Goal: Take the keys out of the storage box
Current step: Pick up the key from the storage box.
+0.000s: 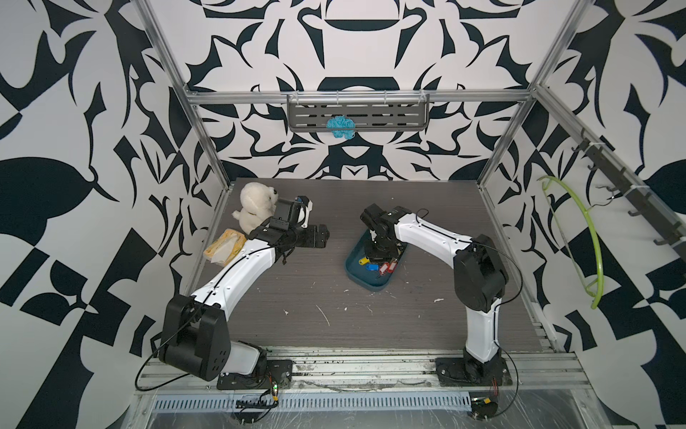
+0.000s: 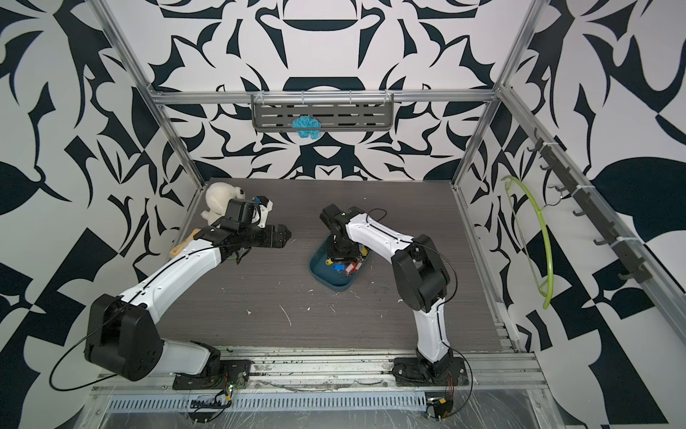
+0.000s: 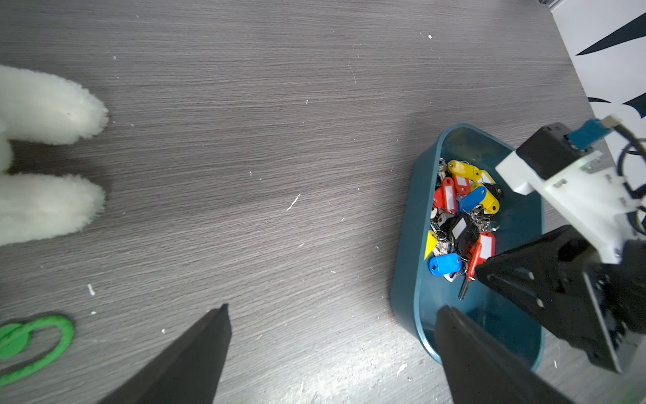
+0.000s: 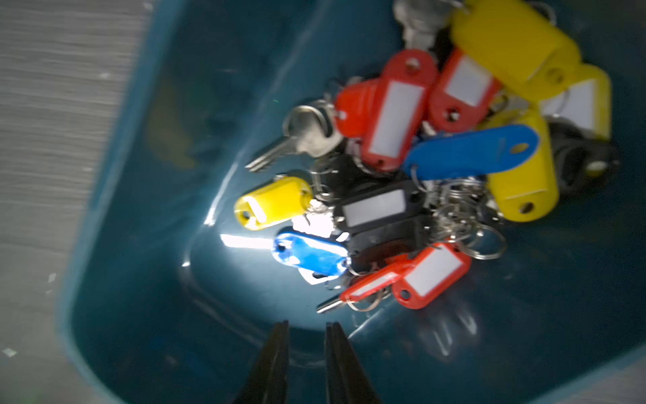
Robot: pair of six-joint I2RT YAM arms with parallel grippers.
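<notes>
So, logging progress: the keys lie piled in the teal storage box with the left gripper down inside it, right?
No: it is the right gripper down inside the storage box, beside the piled keys, as the right wrist view shows.

Black-and-white patterned walls and aluminium rails enclose a grey wood-grain tabletop, with a slotted grey shelf on the back wall and a green hanger on a side hook rail.
</notes>
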